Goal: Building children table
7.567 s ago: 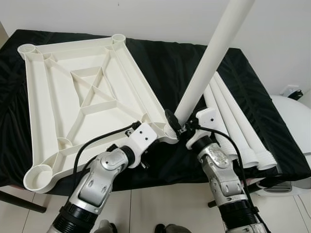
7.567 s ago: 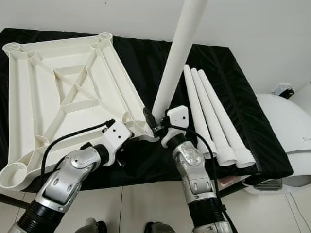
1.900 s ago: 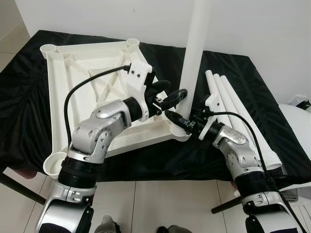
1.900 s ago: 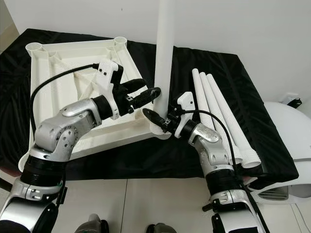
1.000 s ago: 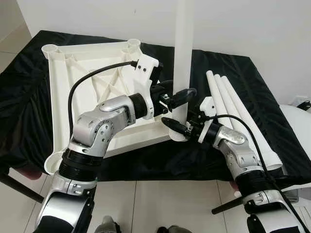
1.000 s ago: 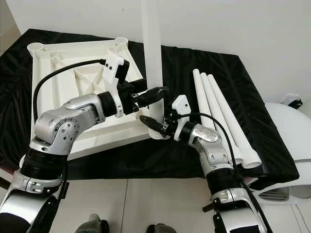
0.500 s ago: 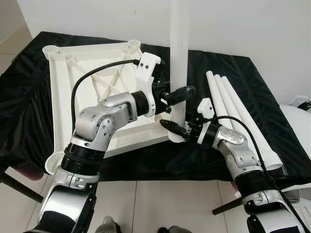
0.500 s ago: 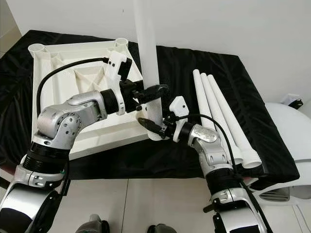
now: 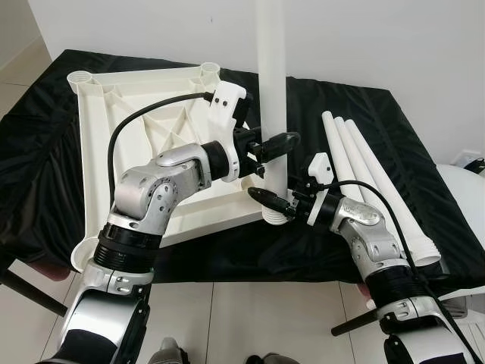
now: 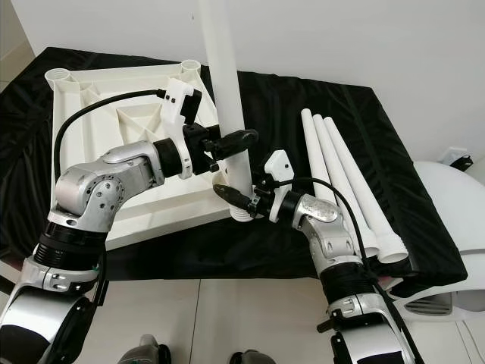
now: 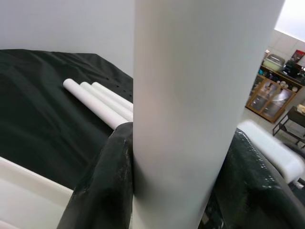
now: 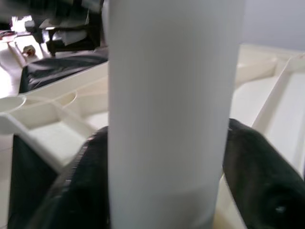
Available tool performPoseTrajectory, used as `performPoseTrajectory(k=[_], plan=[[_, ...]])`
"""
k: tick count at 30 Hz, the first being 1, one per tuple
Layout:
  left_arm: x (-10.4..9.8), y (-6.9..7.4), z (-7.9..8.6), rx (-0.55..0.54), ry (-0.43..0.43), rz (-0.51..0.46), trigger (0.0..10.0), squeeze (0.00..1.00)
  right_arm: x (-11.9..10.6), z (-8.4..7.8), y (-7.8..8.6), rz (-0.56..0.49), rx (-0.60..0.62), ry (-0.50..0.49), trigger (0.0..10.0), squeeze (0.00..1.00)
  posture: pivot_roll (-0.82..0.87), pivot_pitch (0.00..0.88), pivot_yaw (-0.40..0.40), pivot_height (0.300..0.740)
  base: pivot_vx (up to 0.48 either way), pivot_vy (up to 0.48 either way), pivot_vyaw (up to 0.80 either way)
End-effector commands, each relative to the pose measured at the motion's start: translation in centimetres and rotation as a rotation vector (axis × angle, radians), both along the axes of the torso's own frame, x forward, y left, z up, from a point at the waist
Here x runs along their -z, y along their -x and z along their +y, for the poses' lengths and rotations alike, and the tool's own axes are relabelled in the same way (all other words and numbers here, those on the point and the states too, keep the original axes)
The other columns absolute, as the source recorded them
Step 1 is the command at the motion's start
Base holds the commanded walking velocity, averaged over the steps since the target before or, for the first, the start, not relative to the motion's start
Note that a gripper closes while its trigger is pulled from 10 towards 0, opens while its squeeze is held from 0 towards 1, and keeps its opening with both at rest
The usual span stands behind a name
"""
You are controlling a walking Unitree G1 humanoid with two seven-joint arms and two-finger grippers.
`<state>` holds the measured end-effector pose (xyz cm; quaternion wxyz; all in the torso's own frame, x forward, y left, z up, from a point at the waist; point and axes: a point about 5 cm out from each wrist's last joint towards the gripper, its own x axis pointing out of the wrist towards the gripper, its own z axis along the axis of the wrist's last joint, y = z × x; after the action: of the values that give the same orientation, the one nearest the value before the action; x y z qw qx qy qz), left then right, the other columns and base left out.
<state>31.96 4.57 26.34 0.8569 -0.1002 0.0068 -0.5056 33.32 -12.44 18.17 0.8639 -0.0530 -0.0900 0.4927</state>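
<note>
A white plastic tabletop (image 9: 136,144) lies upside down on the black-draped table (image 9: 45,189), its ribs and corner sockets facing up. One white table leg (image 9: 273,83) is held nearly upright over the socket (image 9: 274,215) at the near right corner. My left gripper (image 9: 276,148) is shut on the leg partway up. Lower, just above the socket, my right gripper (image 9: 276,199) is shut on it too. Black fingers (image 11: 102,181) flank the leg (image 11: 190,119) in the left wrist view, as do those (image 12: 257,176) beside the leg (image 12: 167,119) in the right wrist view.
Three more white legs (image 9: 371,182) lie side by side on the cloth to the right. A rounded white appliance (image 9: 466,182) stands beyond the table's right end. A white wall runs behind the table, and tiled floor (image 9: 250,318) lies in front.
My left gripper has come up from the tabletop's edge and shut on the leg. The leg has swung from a rightward lean to nearly upright, its top still drifting left.
</note>
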Motion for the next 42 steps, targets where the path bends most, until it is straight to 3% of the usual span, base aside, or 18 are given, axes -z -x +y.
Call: performPoseTrajectory(k=[1, 4, 5, 16, 21, 31, 36, 42], plan=[[-0.7, 0.0, -0.4, 0.013, 0.001, -0.016, 10.0, 0.00, -0.5, -0.2, -0.1, -0.013, 0.011, -0.015, 10.0, 1.00, -0.02, 0.027, -0.062, 0.740, 0.000, 0.000, 0.00], [-1.4, -0.3, -0.1, -0.030, 0.001, -0.045, 10.0, 0.00, -1.2, -0.4, -0.5, -0.051, 0.064, -0.023, 10.0, 1.00, -0.02, 0.028, -0.062, 0.740, 0.000, 0.000, 0.00], [-1.8, -0.5, 0.1, -0.057, 0.002, -0.057, 10.0, 0.00, -1.6, -0.4, -0.8, -0.072, 0.097, -0.030, 10.0, 0.00, -0.02, 0.028, -0.063, 0.740, 0.000, 0.000, 0.00], [-3.9, -1.4, 1.0, -0.179, -0.016, -0.122, 10.0, 0.00, -3.0, -0.4, -2.4, -0.100, 0.283, -0.017, 10.0, 0.00, -0.01, 0.032, -0.067, 0.740, 0.000, 0.000, 0.00], [-4.5, -1.9, 1.2, -0.266, -0.067, -0.179, 10.0, 0.00, -4.0, 0.6, -3.1, -0.079, 0.392, -0.051, 10.0, 0.00, -0.01, 0.042, -0.068, 0.740, 0.000, 0.000, 0.00], [-4.9, -1.9, 0.9, -0.292, -0.078, -0.206, 10.0, 0.00, -4.7, 1.6, -3.4, -0.099, 0.472, -0.047, 10.0, 0.00, -0.01, 0.044, -0.070, 0.740, 0.000, 0.000, 0.00], [-4.7, -2.0, 0.2, -0.290, -0.082, -0.204, 10.0, 0.00, -5.3, 3.9, -3.3, -0.255, 0.463, 0.091, 10.0, 0.00, -0.01, 0.047, -0.069, 0.740, 0.000, 0.000, 0.00], [-4.9, -2.0, 0.1, -0.285, -0.078, -0.209, 10.0, 0.00, -5.0, 4.4, -3.3, -0.276, 0.453, 0.133, 10.0, 0.00, 0.00, 0.050, -0.072, 0.740, 0.000, 0.000, 0.00]])
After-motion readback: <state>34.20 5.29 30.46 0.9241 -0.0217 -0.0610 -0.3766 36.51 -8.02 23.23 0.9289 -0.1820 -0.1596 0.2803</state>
